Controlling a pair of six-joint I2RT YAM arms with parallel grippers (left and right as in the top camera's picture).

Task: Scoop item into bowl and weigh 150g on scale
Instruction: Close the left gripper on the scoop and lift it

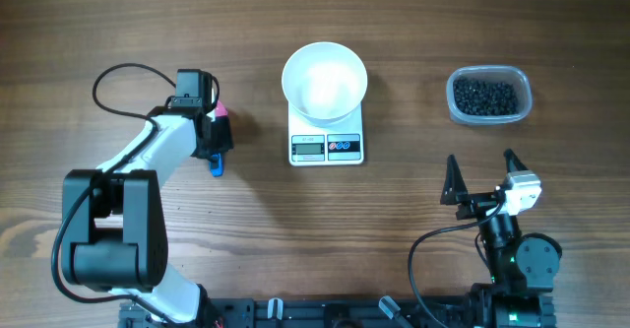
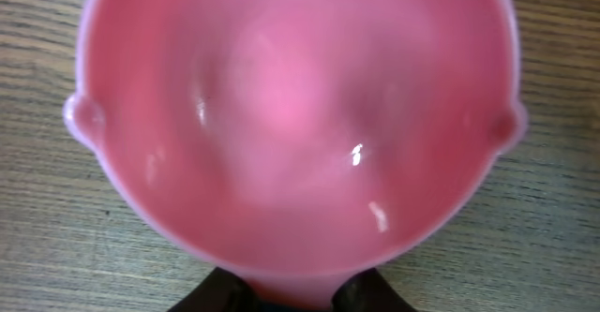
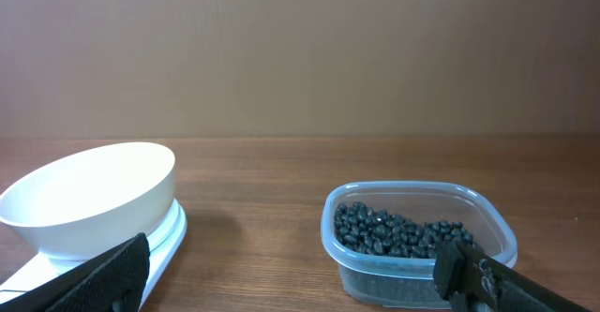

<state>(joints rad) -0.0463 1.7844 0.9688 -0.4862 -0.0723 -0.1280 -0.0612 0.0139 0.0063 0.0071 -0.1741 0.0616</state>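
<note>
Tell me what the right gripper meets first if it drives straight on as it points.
Probably the wall behind the table; the open right gripper faces it, though depth is unclear.

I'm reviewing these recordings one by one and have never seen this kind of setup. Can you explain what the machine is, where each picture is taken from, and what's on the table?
Two robot arms stand at a wooden table, each ending in a two-finger gripper. One picture looks straight down from above. The other two come from a camera on each wrist. In the middle, a white bowl sits on a small scale, and the bowl looks empty. On the right arm's side, a clear tub holds black beans. The left gripper is over a pink scoop with its fingers on either side of the handle. Whether they clamp it, I cannot tell. That scoop fills the left wrist picture. The right gripper is open and holds nothing.
</note>
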